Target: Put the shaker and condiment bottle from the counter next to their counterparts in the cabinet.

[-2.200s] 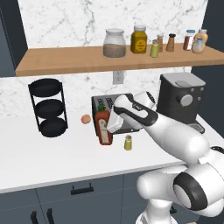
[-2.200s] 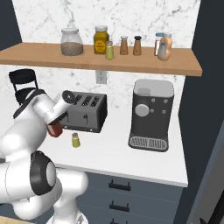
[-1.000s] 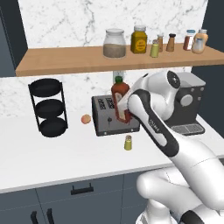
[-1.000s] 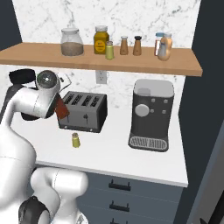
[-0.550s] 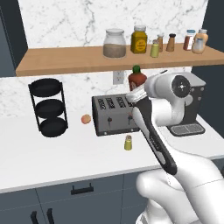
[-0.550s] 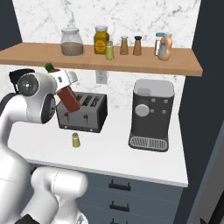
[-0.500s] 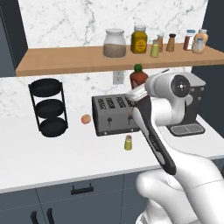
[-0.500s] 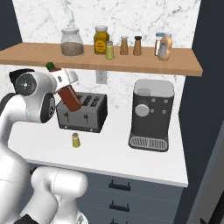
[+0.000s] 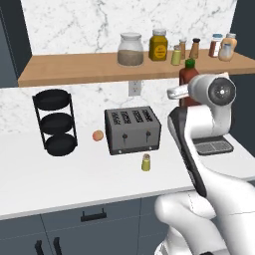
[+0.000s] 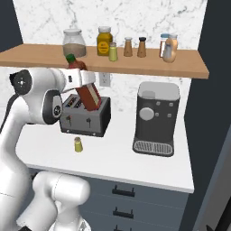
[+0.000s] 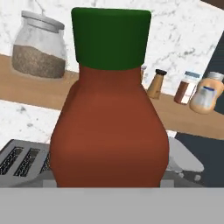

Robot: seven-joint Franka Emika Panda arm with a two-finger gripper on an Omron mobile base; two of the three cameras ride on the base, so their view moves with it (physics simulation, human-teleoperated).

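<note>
The condiment bottle (image 9: pixel 188 81), red with a green cap, hangs tilted in the air just below the front edge of the cabinet (image 9: pixel 74 67), and my gripper (image 9: pixel 184 92) is shut on its body. From the right it leans over the toaster, bottle (image 10: pixel 89 94), gripper (image 10: pixel 84 81). In the hand view the bottle (image 11: pixel 109 127) blocks my fingertips. The small yellow-green shaker (image 9: pixel 146 162) (image 10: pixel 78 144) stands on the counter in front of the toaster. The counterparts (image 10: pixel 128 47) cluster on the shelf's right part: a yellow-green one (image 9: pixel 176 56), brown dark-capped ones and pale-capped ones (image 11: pixel 205 97).
A silver toaster (image 9: pixel 132 130) sits mid-counter, a black three-tier rack (image 9: pixel 55 122) to its left with an egg (image 9: pixel 98 135) between them. A coffee machine (image 10: pixel 155 117) stands right. A glass jar (image 9: pixel 130 49) and an amber jar (image 9: pixel 159 46) stand on the shelf.
My arm has swung the held bottle up and to the right, from in front of the toaster's left part to just under the shelf's front edge. The shaker on the counter has not moved.
</note>
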